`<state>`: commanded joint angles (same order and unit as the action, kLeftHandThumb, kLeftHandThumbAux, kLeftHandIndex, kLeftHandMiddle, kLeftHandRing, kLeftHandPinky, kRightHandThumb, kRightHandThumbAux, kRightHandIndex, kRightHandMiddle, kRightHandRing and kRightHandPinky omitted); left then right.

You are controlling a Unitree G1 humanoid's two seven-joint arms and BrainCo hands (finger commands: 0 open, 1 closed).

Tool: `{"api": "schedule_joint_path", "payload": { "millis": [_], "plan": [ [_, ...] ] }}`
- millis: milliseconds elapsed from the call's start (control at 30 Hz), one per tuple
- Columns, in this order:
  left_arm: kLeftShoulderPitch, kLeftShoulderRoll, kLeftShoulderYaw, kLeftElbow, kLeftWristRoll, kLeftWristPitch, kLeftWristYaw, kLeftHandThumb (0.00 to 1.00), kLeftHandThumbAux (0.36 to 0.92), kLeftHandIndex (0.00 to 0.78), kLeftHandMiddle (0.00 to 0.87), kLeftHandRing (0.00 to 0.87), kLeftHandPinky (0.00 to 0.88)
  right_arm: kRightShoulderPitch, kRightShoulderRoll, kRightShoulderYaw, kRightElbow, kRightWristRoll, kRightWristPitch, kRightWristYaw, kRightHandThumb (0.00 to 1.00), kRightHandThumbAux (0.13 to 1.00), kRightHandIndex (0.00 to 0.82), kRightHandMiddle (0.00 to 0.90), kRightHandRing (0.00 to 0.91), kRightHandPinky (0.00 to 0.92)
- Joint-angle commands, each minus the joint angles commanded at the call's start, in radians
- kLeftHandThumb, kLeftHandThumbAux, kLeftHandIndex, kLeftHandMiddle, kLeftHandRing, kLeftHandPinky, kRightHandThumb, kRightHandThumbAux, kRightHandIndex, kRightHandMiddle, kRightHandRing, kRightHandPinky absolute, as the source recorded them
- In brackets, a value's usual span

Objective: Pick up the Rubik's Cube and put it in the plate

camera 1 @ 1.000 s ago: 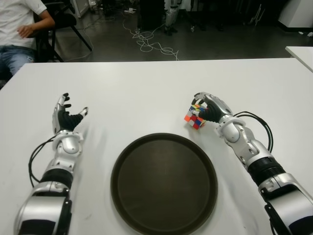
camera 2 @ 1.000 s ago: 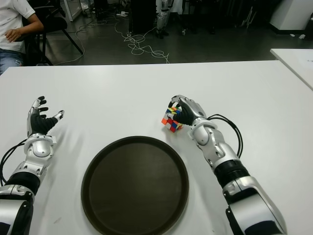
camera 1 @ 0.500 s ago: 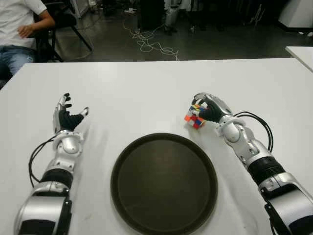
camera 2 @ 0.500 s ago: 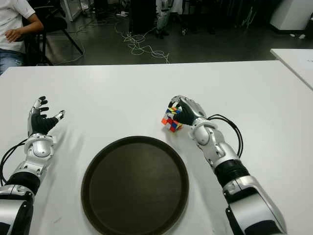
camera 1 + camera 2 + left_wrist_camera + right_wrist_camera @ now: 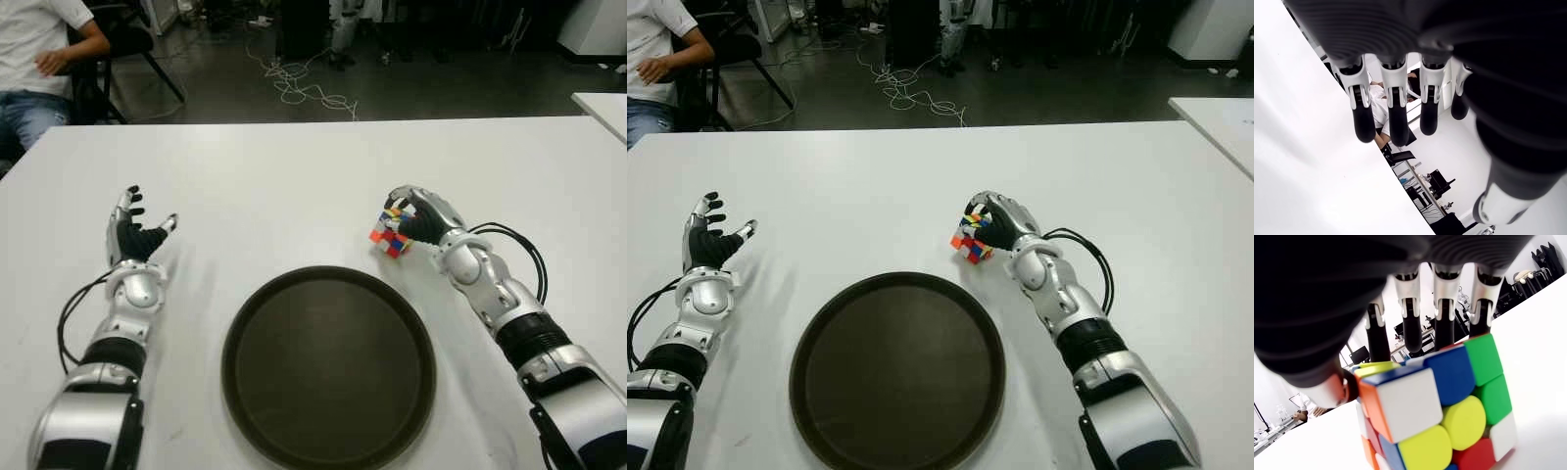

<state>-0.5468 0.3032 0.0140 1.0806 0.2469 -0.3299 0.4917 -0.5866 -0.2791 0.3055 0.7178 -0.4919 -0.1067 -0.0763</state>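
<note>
White table [image 5: 294, 186] carries the cube [image 5: 390, 235] at one o'clock of the dark plate [image 5: 328, 367], right hand [image 5: 419, 220] curled around it. Left hand [image 5: 132, 235], at nine o'clock, is spread, holding nothing.

Beyond the white table [image 5: 294, 176], a dark floor [image 5: 225, 88] carries tangled cables [image 5: 304, 83] at twelve o'clock, and a seated person [image 5: 39, 59], perhaps on a black chair [image 5: 127, 44], at ten o'clock.
</note>
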Motion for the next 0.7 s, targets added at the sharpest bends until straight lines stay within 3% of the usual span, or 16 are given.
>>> {"api": "schedule_joint_path", "payload": {
  "millis": [333,700],
  "plan": [
    [-0.003,-0.003,-0.001,0.004,0.004,0.006,0.012,0.334,0.766,0.124,0.185,0.199,0.246,-0.042,-0.008,-0.092,0.051,0.085,-0.010,0.005,0.702,0.722,0.435,0.766,0.774,0.766],
    [-0.005,-0.001,-0.001,0.010,0.002,0.007,0.007,0.321,0.761,0.121,0.181,0.196,0.234,-0.049,0.003,-0.181,0.023,0.176,-0.076,-0.023,0.701,0.722,0.437,0.785,0.793,0.789]
  ]
}}
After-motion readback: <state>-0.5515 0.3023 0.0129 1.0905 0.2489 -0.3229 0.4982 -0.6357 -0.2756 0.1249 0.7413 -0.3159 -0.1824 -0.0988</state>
